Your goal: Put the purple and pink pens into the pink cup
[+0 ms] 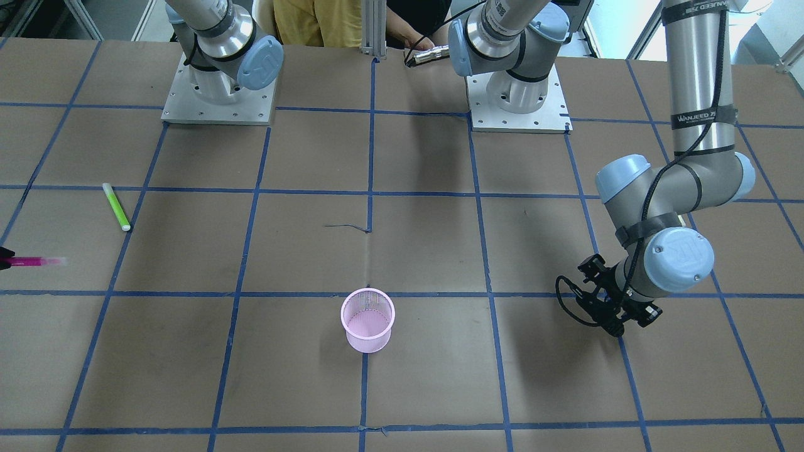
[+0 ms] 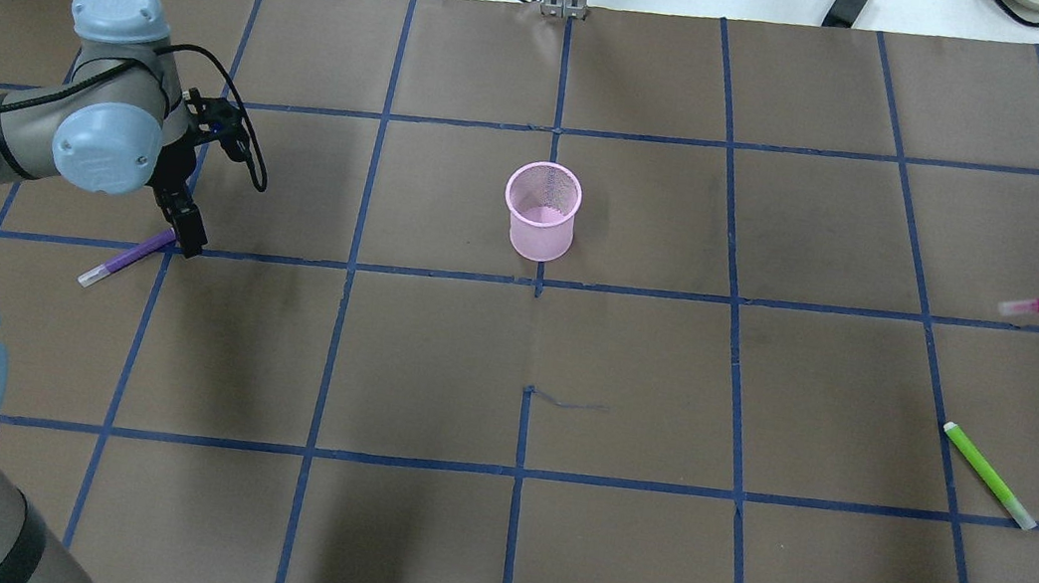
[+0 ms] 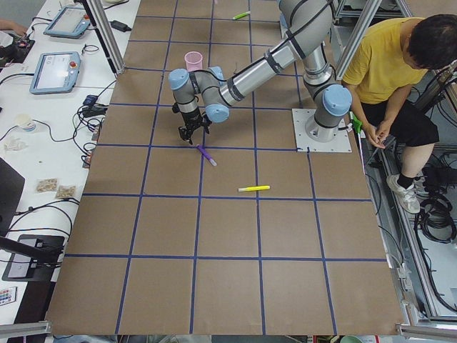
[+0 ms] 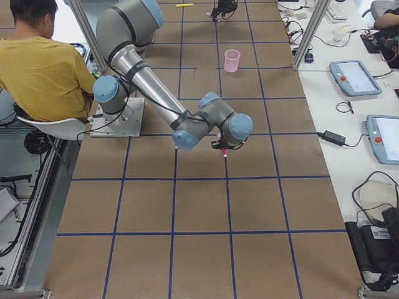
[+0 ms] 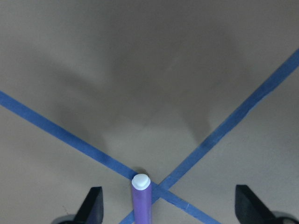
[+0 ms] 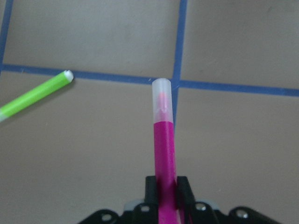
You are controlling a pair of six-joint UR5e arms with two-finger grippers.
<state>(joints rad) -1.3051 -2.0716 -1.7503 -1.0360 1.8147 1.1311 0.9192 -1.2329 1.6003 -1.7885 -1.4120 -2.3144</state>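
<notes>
Left fingers [image 5: 93, 207]: spread wide, above the purple pen [image 5: 141, 200], which lies flat at near left.
Right fingers [image 6: 182, 186]: clamped on the pink pen [image 6: 162, 140], at right edge.
Pink cup [image 2: 541, 211]: upright, centre, farther back.

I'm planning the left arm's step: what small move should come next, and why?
Probably lower the left gripper to the purple pen: its fingers stand wide open with the pen lying on the table below them, ungripped. The right gripper holds the pink pen.
</notes>
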